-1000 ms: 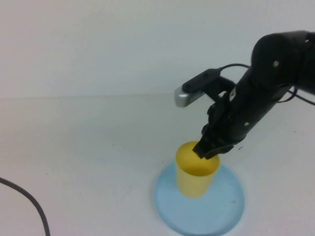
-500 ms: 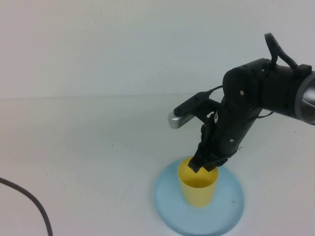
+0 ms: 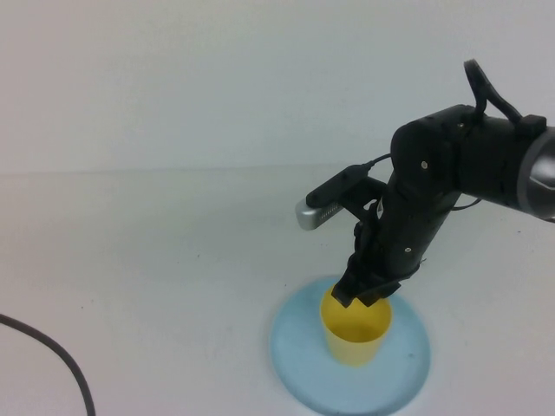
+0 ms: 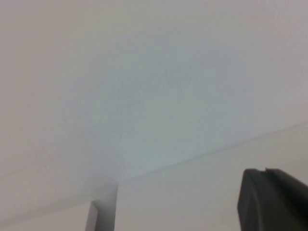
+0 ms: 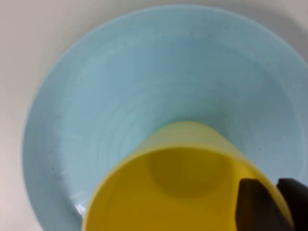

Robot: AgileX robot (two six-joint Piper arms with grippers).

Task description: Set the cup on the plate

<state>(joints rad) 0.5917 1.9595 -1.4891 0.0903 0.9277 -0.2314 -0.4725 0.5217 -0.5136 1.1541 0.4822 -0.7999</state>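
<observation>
The yellow cup is upright over the middle of the light blue plate, with its base at the plate's surface. My right gripper is opening at the cup's far rim, one finger inside and one outside. In the right wrist view the cup fills the lower part, the plate lies under it, and the gripper straddles the rim. My left gripper shows only as a dark edge in its own wrist view, facing a bare white surface, and it is out of the high view.
A black cable curves across the white table's near left corner. The plate lies near the table's front edge, right of centre. The right arm reaches in from the right.
My right gripper has come down and slightly nearer with the cup. The cup has gone from hanging over the plate's middle to standing there.
</observation>
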